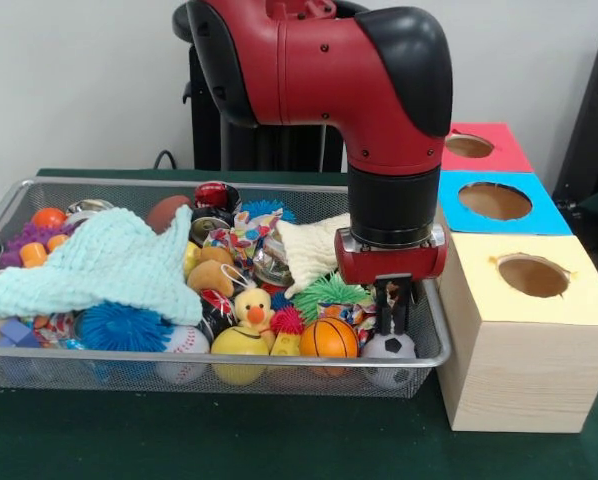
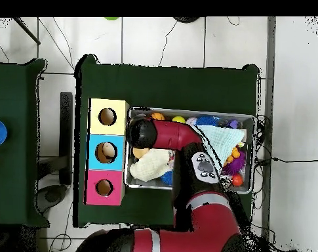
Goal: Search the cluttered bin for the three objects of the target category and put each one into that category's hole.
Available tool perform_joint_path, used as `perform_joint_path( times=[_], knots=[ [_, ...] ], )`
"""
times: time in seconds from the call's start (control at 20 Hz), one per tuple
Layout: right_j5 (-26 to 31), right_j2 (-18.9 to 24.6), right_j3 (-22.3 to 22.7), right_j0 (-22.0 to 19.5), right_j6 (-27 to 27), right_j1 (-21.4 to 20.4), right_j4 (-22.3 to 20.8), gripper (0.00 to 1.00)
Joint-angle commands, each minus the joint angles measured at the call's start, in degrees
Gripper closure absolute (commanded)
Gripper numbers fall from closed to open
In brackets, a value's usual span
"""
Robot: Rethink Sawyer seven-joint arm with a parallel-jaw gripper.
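My gripper hangs low inside the right end of the wire bin, just above a small soccer ball and beside a mini basketball. Its tips are dark and partly hidden by the toys. A baseball, a yellow ball and a rubber duck lie along the front wall. Three boxes with round holes stand right of the bin: yellow, blue, red. From overhead the arm's wrist covers the gripper at the bin's end nearest the boxes.
A mint cloth covers the bin's left half and a cream cloth lies mid-bin. Blue and green spiky balls, a brown football and an orange ball crowd the rest. The yellow box stands against the bin.
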Motion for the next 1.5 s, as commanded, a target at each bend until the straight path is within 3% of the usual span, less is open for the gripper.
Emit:
perform_joint_path(
  times=[0.05,0.35,0.9,1.5],
  knots=[
    [-0.32,-0.75,-2.1,1.18,6.66,1.78,-1.69,1.0],
    [4.06,-0.56,-1.52,0.65,4.7,-2.95,-1.09,1.0],
    [9.19,0.87,-3.47,0.05,3.16,-5.89,0.06,1.0],
    [15.5,-0.13,-5.16,3.45,7.88,-12.73,2.53,1.0]
  ],
)
